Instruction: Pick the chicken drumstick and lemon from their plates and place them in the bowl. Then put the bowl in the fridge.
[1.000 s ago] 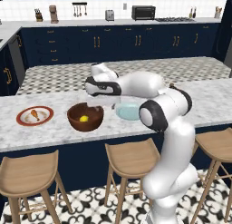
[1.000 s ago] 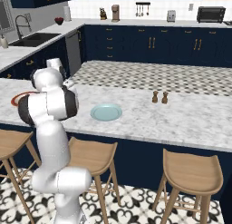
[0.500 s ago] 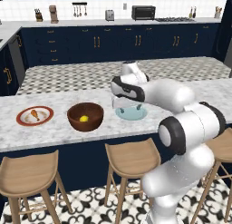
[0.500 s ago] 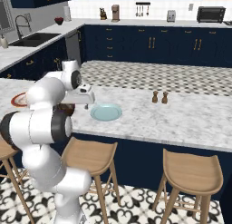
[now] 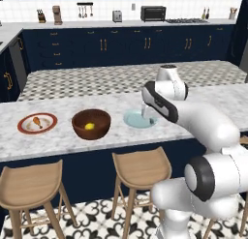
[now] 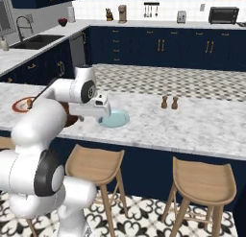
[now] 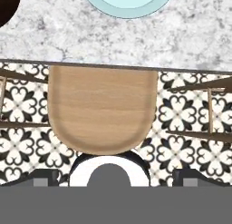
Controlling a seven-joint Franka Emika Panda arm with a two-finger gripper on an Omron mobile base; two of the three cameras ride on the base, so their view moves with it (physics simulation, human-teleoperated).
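Arm: swung right from bowl (image 5: 91,124) to blue plate (image 5: 137,120). Gripper (image 6: 98,109): wide, empty. Risk: drumstick (image 5: 36,121) left unpicked.

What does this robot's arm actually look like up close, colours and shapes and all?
The arm is glossy white, built of thick rounded tube segments joined by dark grey rings, like a string of fat elbows. It ends in a boxy white hand. No loose cables or markings show.

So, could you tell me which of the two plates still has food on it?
The white red-rimmed plate left of the bowl: it holds the drumstick. The light blue plate holds nothing.
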